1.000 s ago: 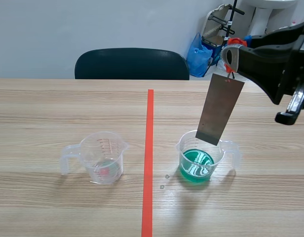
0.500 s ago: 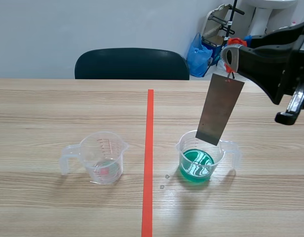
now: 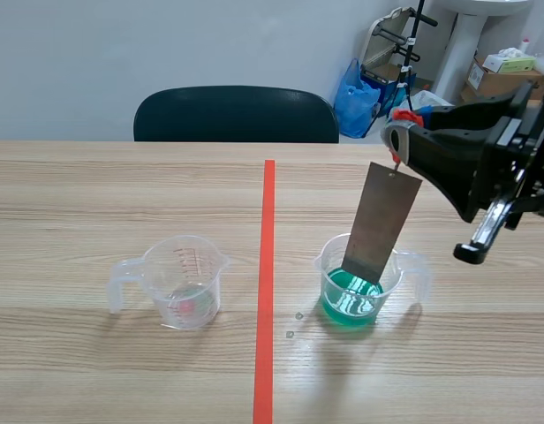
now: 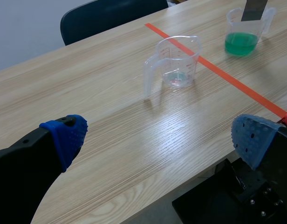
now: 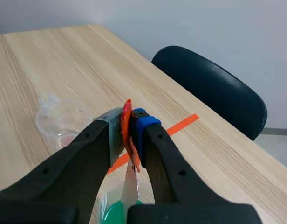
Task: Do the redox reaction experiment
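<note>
Strip [image 3: 381, 221] pinched in right gripper [image 3: 396, 137], tip in green beaker [image 3: 369, 302], left gripper [image 4: 158, 137] gaping, clear beaker [image 3: 182, 281] aside, chair [image 3: 235, 113] behind

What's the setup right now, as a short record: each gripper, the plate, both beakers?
right gripper: shut on the metal plate at its orange-tagged top
metal plate: hanging tilted, lower end inside the green-liquid beaker
left gripper: open, holding nothing
clear beaker: left of the tape line, nearly empty, untouched
</note>
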You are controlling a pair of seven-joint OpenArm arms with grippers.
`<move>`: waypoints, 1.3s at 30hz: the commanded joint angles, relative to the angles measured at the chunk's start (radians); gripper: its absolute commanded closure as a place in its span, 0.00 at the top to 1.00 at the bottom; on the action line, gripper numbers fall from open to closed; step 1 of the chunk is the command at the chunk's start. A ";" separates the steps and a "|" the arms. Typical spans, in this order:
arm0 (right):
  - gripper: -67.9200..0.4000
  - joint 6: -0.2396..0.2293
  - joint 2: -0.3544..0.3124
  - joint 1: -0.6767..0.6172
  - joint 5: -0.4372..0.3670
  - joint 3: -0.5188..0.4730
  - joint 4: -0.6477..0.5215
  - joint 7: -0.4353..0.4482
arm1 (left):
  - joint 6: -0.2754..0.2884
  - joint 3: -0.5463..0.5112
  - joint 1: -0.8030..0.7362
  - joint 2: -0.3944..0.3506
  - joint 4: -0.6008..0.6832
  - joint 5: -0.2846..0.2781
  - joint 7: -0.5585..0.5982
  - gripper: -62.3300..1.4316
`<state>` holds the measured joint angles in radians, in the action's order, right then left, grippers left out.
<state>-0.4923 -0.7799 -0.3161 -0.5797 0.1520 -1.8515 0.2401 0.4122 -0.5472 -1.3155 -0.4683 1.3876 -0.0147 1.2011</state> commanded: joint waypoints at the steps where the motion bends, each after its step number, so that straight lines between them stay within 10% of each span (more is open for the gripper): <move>1: 0.02 -0.003 0.008 0.014 0.011 0.005 0.008 0.031 | -0.002 0.003 -0.001 0.005 0.013 -0.004 0.013 1.00; 39: 0.02 -0.074 0.182 0.134 0.283 0.134 0.360 0.260 | -0.002 0.003 -0.001 0.005 0.013 -0.004 0.011 1.00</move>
<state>-0.5655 -0.5983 -0.1928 -0.2958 0.2901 -1.4937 0.4938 0.4122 -0.5472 -1.3155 -0.4683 1.3876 -0.0113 1.1980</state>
